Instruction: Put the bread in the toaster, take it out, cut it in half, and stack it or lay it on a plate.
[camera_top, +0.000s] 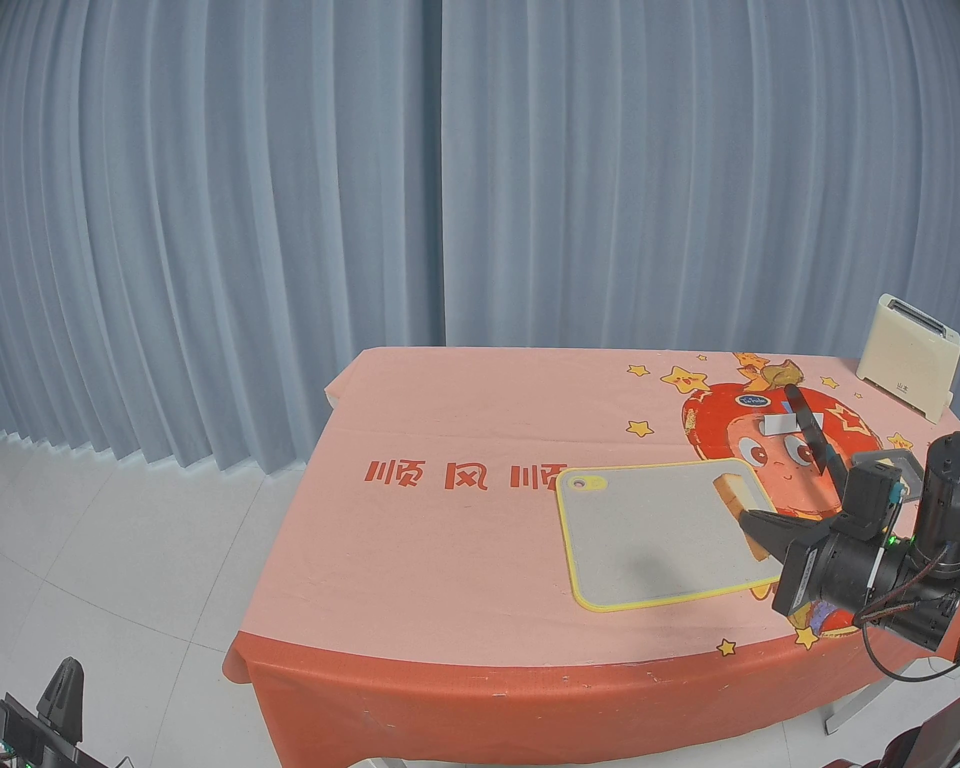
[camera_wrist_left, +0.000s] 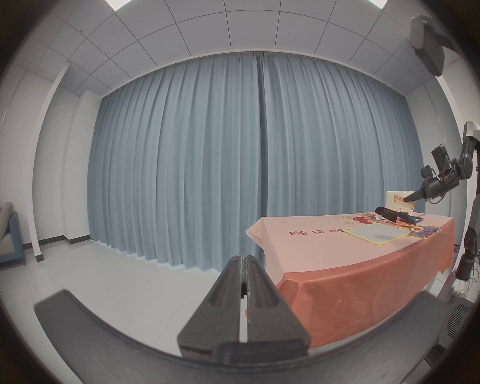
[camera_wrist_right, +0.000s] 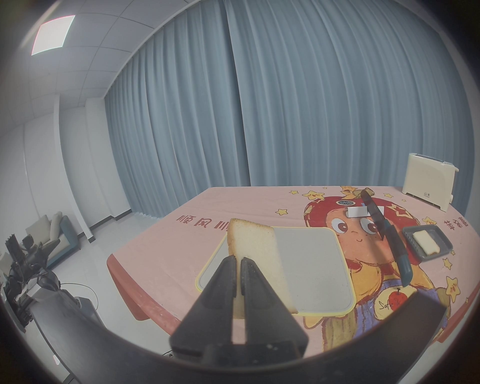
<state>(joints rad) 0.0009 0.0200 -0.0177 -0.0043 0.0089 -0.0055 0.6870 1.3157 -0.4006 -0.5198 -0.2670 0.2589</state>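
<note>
One half bread slice (camera_wrist_right: 261, 249) clamped in right tool (camera_wrist_right: 239, 262), pale piece (camera_wrist_right: 427, 241) in grey tray (camera_wrist_right: 411, 239), left tool (camera_wrist_left: 243, 261) clenched

I count, on one tabletop (camera_top: 450, 420): one toaster (camera_top: 908, 355), one cutting board (camera_top: 660, 535), one knife (camera_wrist_right: 387, 232), one half bread slice (camera_wrist_right: 257, 255), one small grey tray (camera_wrist_right: 411, 240) holding one pale block (camera_wrist_right: 427, 241).

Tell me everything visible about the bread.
The bread is one pale, square-cut half slice with a thin tan crust, seemingly untoasted. The right gripper is shut on one edge, holding it upright, slightly tilted, over the cutting board. Only the gripper visibly touches it; whether it grazes the board cannot be told.
</note>
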